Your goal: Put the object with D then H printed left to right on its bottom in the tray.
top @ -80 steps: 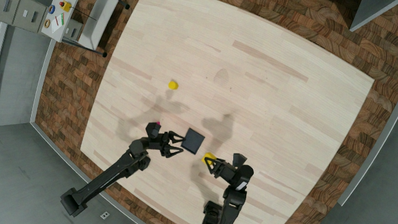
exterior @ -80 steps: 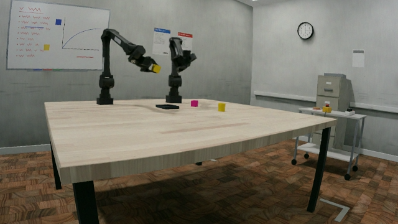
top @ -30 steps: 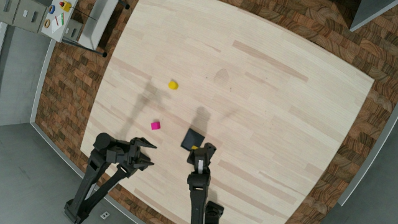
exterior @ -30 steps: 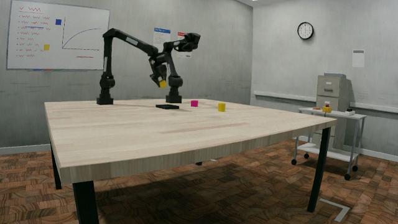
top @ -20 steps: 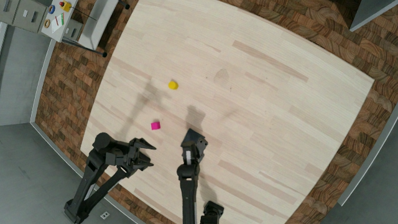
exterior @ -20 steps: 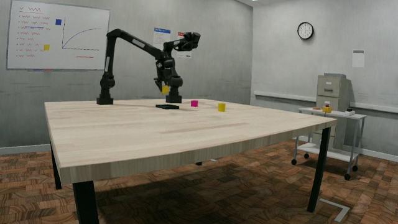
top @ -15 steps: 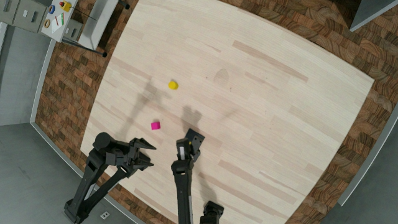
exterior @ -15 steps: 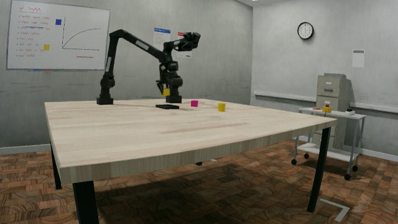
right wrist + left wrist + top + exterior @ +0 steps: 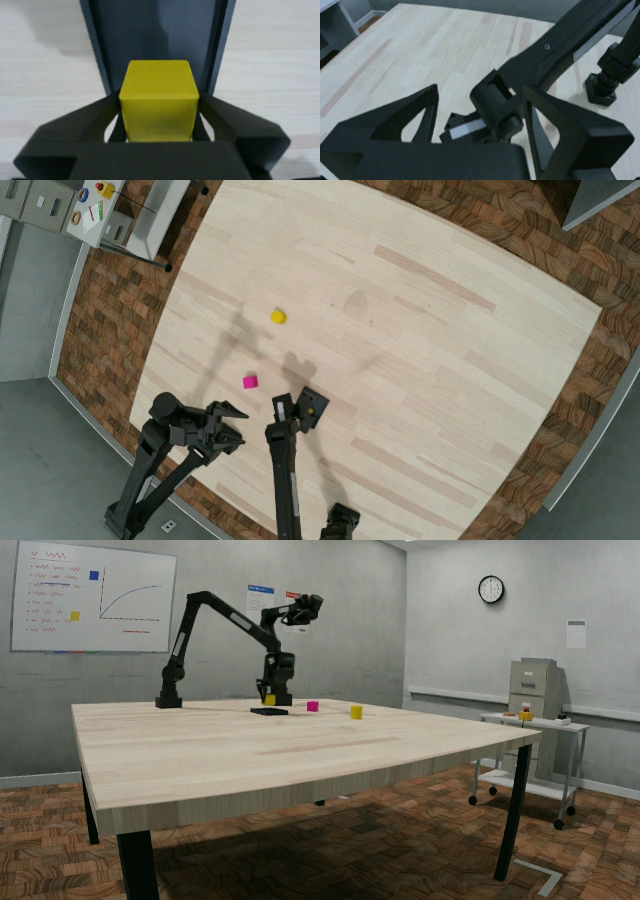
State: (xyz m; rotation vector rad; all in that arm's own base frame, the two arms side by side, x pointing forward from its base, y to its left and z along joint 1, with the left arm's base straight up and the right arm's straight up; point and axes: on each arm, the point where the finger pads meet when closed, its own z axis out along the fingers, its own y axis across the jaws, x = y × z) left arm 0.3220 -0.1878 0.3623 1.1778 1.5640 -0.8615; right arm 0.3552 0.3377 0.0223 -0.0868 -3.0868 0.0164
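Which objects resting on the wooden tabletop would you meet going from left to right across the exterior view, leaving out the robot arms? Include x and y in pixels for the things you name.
Flat black tray [image 9: 321,404] [image 9: 256,712] [image 9: 93,44], magenta cube [image 9: 250,382] [image 9: 312,706], yellow block [image 9: 278,317] [image 9: 356,712].

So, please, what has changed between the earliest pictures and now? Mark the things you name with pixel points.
The right gripper [image 9: 310,411] [image 9: 268,700] [image 9: 158,90] carried its yellow block [image 9: 310,411] [image 9: 270,700] [image 9: 159,80] from beside the tray [image 9: 322,402] [image 9: 257,711] [image 9: 185,24] to above it. The left gripper [image 9: 245,429] [image 9: 285,620] [image 9: 480,90], open, drew back from the tray. Nothing was newly grasped or released. The tray, pink cube [image 9: 250,382] [image 9: 312,706] and other yellow object [image 9: 278,317] [image 9: 356,712] stayed put.
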